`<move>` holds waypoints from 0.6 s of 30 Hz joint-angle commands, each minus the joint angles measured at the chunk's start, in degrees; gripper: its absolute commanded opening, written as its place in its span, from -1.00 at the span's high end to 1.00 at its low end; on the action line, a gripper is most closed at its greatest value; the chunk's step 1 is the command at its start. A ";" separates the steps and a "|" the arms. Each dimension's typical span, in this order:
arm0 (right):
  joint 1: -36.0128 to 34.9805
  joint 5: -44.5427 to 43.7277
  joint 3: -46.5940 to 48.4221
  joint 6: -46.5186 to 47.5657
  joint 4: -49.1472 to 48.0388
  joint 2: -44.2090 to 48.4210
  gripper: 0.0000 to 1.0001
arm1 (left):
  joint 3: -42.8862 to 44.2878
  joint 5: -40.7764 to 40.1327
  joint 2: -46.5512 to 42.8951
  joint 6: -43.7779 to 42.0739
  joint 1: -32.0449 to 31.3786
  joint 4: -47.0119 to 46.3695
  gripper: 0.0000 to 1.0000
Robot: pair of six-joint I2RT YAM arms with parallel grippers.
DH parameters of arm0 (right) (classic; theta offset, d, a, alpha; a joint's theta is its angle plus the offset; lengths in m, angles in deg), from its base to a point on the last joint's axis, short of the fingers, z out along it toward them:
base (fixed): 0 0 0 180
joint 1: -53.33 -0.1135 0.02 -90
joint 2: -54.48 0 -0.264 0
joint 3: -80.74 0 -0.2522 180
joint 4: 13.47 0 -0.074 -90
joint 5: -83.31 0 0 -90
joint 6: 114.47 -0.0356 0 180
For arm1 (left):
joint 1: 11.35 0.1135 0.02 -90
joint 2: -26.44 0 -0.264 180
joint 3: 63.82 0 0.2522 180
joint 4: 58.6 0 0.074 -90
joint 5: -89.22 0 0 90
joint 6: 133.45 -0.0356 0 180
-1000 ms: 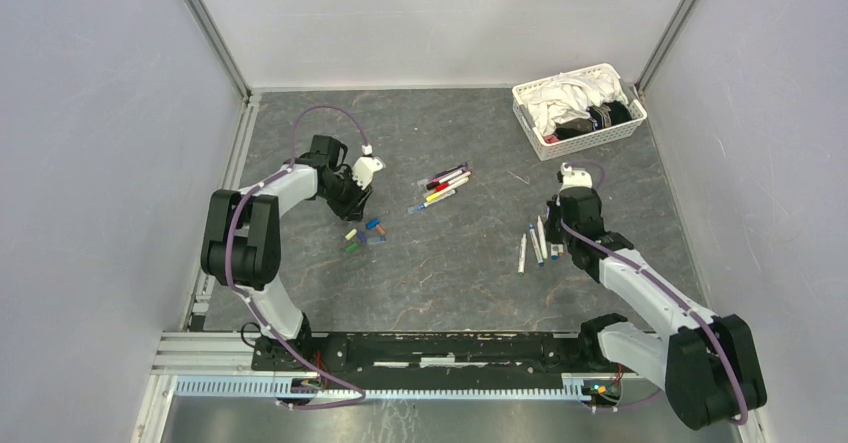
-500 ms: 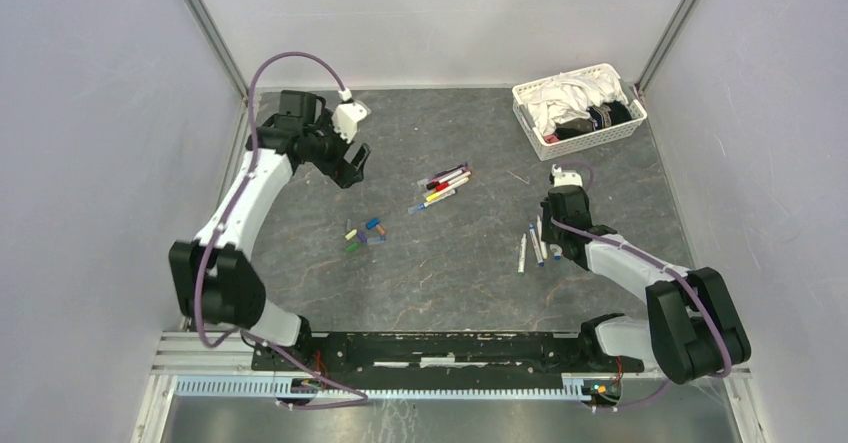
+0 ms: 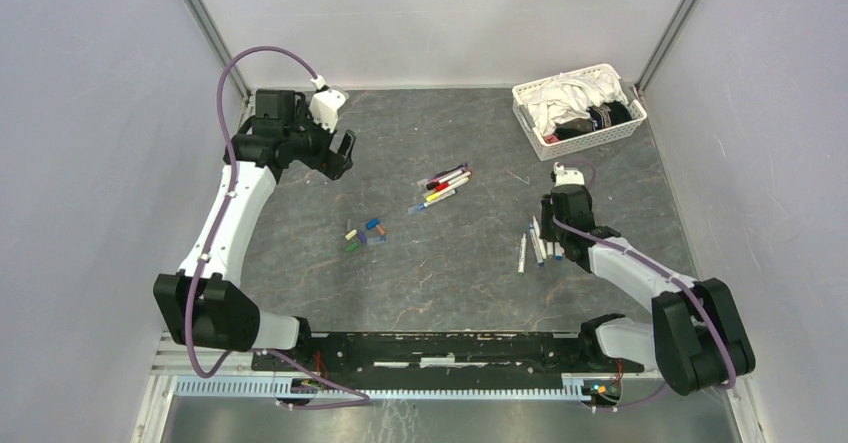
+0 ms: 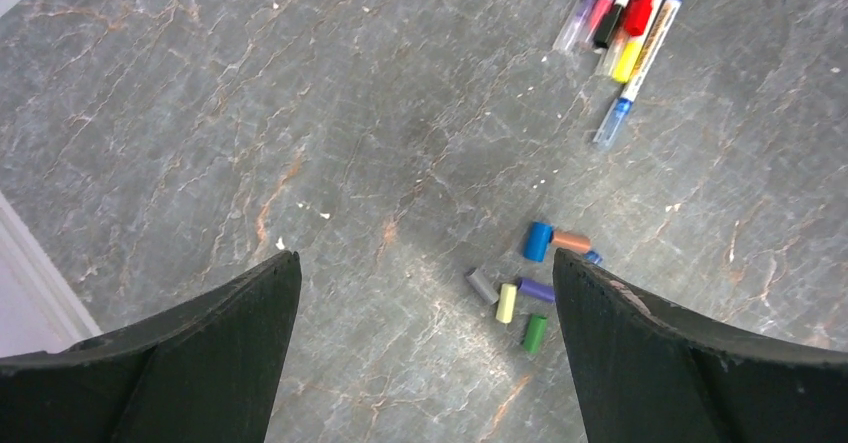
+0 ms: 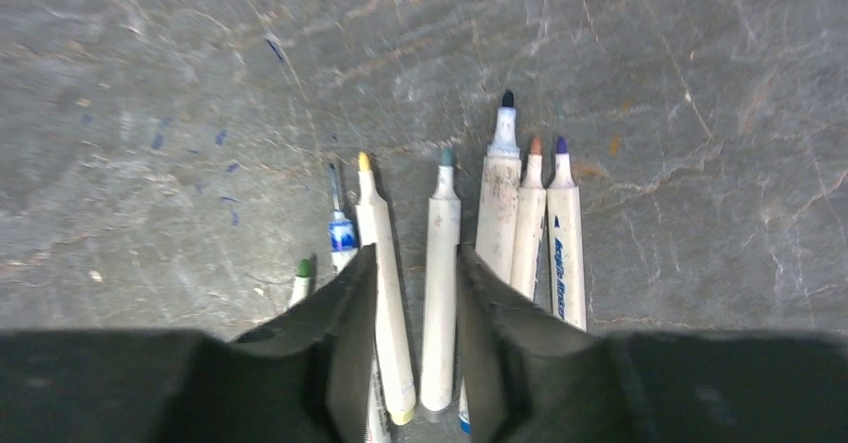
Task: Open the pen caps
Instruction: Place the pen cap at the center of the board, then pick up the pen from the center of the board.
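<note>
Several loose pen caps in blue, orange, grey, yellow, purple and green lie in a small pile left of the table's middle. A bunch of capped pens lies beyond them. Uncapped white pens lie side by side on the right, tips bare. My left gripper hangs high at the back left, open and empty. My right gripper sits low over the uncapped pens, open. A yellow-tipped pen and a grey-tipped pen lie between its fingers.
A white lattice basket with cloths and dark items stands at the back right corner. Grey walls and metal rails close the table on three sides. Blue ink marks spot the surface left of the uncapped pens.
The left arm rose from the cap pile and swung to the back left, its jaws opening wide. The right gripper's jaws opened over the row of uncapped pens and stayed there.
</note>
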State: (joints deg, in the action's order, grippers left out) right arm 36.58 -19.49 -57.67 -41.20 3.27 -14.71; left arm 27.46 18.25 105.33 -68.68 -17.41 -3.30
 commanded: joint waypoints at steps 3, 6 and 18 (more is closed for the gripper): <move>-3.96 5.39 8.52 3.77 -5.07 -1.24 -0.07 | 1.10 5.82 -2.70 4.60 0.51 -1.87 -1.00; -8.06 12.42 14.36 9.35 -7.23 -8.05 -0.20 | -0.86 7.16 -3.25 3.60 0.52 -1.45 -1.00; -12.39 33.28 37.44 20.72 -1.62 -34.95 -0.36 | -4.43 7.95 -6.42 0.15 0.53 2.50 -1.00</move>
State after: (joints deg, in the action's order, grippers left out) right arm 24.08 7.04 -24.90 -24.50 -1.80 -45.74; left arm 23.37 24.87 102.31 -67.07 -17.15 -1.03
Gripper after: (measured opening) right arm 0.671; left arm 0.997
